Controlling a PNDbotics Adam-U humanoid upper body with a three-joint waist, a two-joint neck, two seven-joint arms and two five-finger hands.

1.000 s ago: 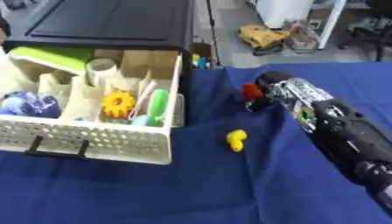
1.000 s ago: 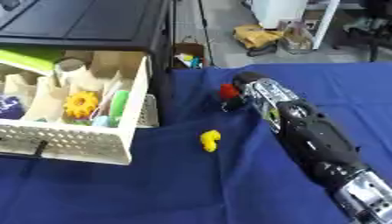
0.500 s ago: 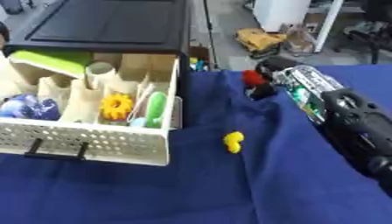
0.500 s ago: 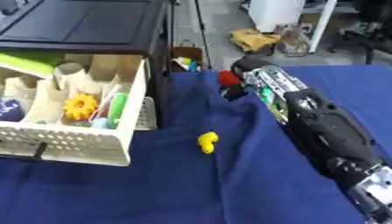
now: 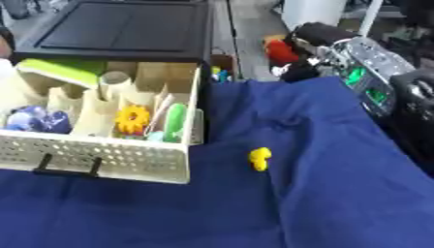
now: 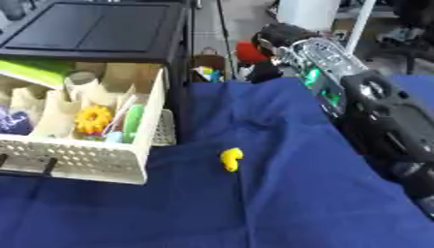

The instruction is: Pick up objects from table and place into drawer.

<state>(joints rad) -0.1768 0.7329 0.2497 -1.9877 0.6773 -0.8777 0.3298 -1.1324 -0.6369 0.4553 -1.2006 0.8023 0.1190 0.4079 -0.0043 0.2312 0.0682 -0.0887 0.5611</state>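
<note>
My right hand (image 5: 309, 38) is raised over the far edge of the blue cloth, its fingers curled round a small red object (image 5: 278, 50). The arm runs back to the right edge of the view. A small yellow object (image 5: 259, 158) lies on the cloth near the middle. The cream perforated drawer (image 5: 101, 156) stands pulled out at the left, below the black cabinet (image 5: 127, 24). It holds a yellow gear-shaped piece (image 5: 133, 119), a green stick (image 5: 175, 121), a blue-purple object (image 5: 36, 121), a green block (image 5: 57, 70) and a pale roll (image 5: 114, 83). My left hand shows in neither view.
The blue cloth (image 6: 280, 203) covers the table and lies wrinkled around the yellow object. Beyond the table's far edge a small bin (image 6: 207, 68) with bright bits stands on the floor beside the cabinet.
My right hand has lifted the red object off the cloth and carried it up and back, towards the far edge. The yellow object and the drawer have stayed put.
</note>
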